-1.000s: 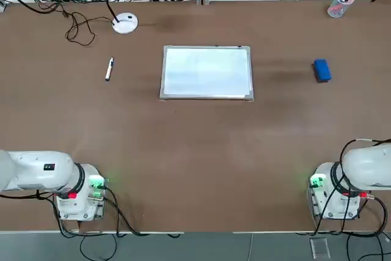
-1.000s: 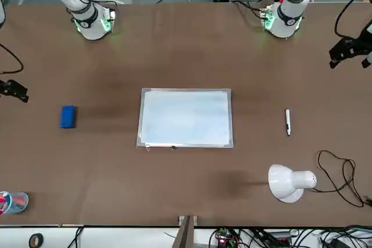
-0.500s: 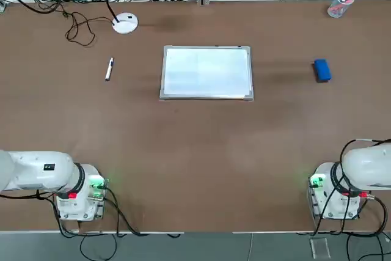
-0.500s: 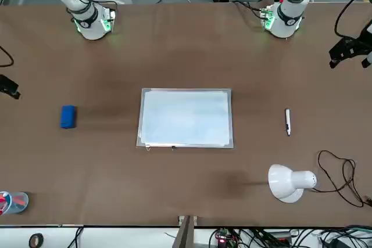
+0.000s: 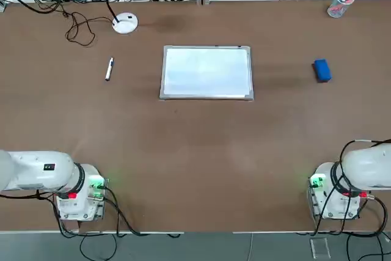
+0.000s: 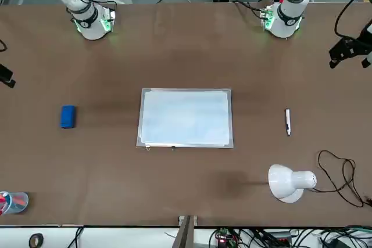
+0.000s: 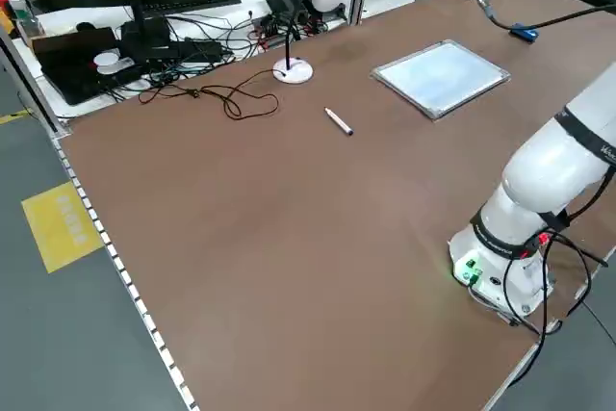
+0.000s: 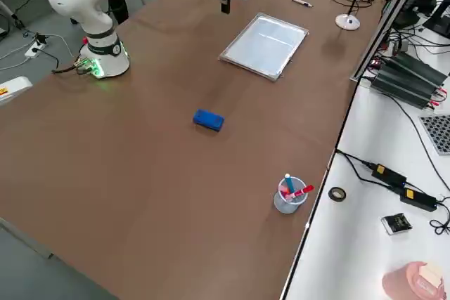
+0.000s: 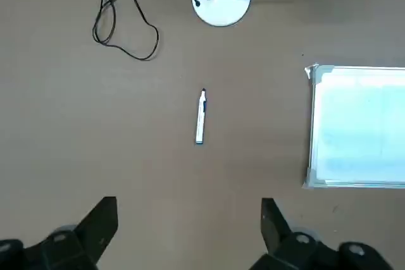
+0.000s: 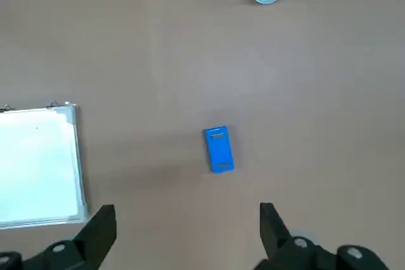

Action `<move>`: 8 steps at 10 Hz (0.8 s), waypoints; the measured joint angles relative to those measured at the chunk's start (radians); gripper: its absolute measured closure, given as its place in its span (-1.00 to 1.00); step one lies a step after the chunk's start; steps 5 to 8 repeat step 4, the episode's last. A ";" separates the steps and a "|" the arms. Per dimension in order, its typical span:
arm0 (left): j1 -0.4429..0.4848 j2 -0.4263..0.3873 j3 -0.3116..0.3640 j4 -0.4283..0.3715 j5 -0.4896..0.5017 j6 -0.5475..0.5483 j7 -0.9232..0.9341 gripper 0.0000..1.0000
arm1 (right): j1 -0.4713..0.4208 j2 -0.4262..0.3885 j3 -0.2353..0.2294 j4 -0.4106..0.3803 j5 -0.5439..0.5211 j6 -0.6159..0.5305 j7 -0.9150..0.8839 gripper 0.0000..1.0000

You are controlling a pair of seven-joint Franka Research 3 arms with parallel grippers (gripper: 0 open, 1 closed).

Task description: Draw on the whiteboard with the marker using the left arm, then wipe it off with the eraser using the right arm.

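The marker [image 5: 109, 69] lies flat left of the whiteboard [image 5: 206, 72], a slim thing the left gripper [image 9: 188, 232], fingers apart, could roll or miss; the eraser [image 5: 322, 70] lies right, under the wide-open right gripper [image 10: 187, 235]; the lamp cord [image 5: 79, 27], probably clear, trails nearby; bare table all round.

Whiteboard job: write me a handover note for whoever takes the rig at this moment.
Left gripper: open, empty, high above the marker.
Right gripper: open, empty, high above the eraser.
Whiteboard: mid-table between the two, no drawing visible.
Done: nothing; marker and eraser lie untouched.
Left: left arm picks up the marker and draws, then right arm takes the eraser and wipes.
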 joint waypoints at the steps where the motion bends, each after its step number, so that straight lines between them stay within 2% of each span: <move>1: 0.000 0.000 0.000 0.000 0.000 0.000 0.000 -1.00 | 0.004 0.000 -0.005 0.002 0.000 -0.003 0.005 -1.00; 4: 0.000 0.000 -0.001 0.000 0.000 0.000 0.000 -1.00 | 0.006 0.000 -0.030 0.005 0.001 -0.006 0.006 -1.00; 8: 0.000 0.000 -0.001 0.000 0.000 0.000 0.000 -1.00 | 0.006 0.000 -0.030 0.005 0.001 -0.006 0.006 -1.00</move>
